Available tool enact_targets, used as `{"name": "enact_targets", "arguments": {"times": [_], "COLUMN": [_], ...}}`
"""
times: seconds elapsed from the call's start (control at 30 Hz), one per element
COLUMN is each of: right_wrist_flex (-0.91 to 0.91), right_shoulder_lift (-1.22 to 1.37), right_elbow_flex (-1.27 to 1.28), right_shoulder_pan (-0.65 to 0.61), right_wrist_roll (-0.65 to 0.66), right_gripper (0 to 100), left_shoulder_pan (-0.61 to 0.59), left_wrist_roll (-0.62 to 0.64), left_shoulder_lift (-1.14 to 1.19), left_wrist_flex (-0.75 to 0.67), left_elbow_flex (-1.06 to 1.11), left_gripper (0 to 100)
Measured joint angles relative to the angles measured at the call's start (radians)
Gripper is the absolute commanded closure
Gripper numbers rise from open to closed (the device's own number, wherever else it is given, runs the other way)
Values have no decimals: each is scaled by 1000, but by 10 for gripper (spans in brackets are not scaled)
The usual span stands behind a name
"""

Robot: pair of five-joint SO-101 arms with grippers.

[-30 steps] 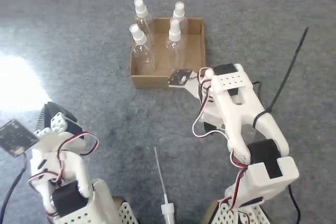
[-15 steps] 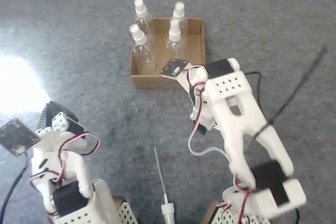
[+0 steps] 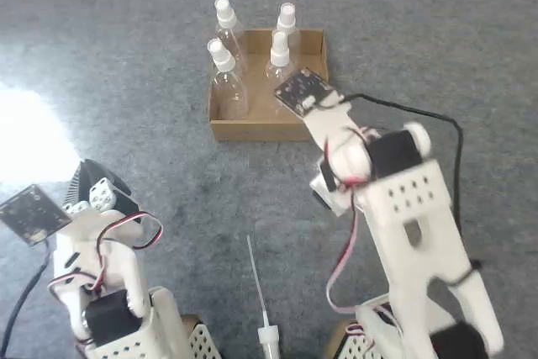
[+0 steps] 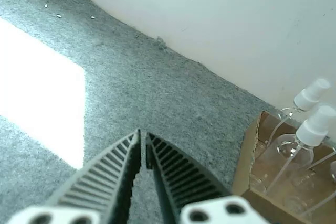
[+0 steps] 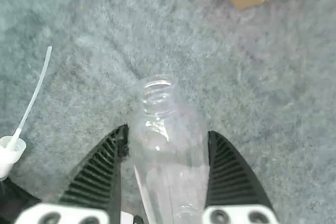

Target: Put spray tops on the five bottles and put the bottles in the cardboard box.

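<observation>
Jaws first: our right gripper [image 5: 167, 132] is pressing its ribbed fingers [image 5: 100, 171] against either side of an uncapped clear bottle [image 5: 159, 108]. They are spread as wide as its body and seemingly gripping it over the grey felt table [image 3: 126, 81]. Our left gripper [image 4: 143, 139] is sitting all but closed, only a slit between its jaws, holding nothing. We are judging this to be the fifth bottle's turn: four capped bottles [image 3: 227, 81] are standing in the cardboard box [image 3: 252, 129], while the last spray top [image 3: 267, 338] is lying between the arm bases, well apart from the box. Next, we are reckoning, the left gripper needs to collect that top and thread its thin tube into the open neck, which calls for a steadily held bottle.
</observation>
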Motion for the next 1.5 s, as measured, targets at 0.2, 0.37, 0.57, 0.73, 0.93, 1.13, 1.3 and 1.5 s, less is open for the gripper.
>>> {"name": "enact_targets", "arguments": {"times": [0.2,0.37,0.57,0.73,0.93,1.13,1.3,1.5], "right_wrist_flex": [-126,-238,-282,-325,-456,-517,-557,-578], "right_shoulder_lift": [-221,-336,-425,-499,-595,-727,-787,-798], "right_elbow_flex": [201,358,423,471,634,732,775,801], "right_shoulder_pan": [-3,-3,48,92,114,147,150,152], "right_wrist_roll": [-2,-8,-52,-78,-101,-106,-135,-161], "right_gripper": [968,968,968,968,968,968,968,968], "left_shoulder_pan": [0,0,23,78,118,120,120,164], "left_wrist_roll": [0,-6,-6,-68,-112,-112,-117,-120], "left_shoulder_lift": [0,0,0,0,0,0,0,0], "left_wrist_flex": [0,0,0,-3,-6,-6,-6,-6], "left_elbow_flex": [0,9,9,34,38,38,34,-35], "left_gripper": [987,987,987,987,987,987,987,987]}}
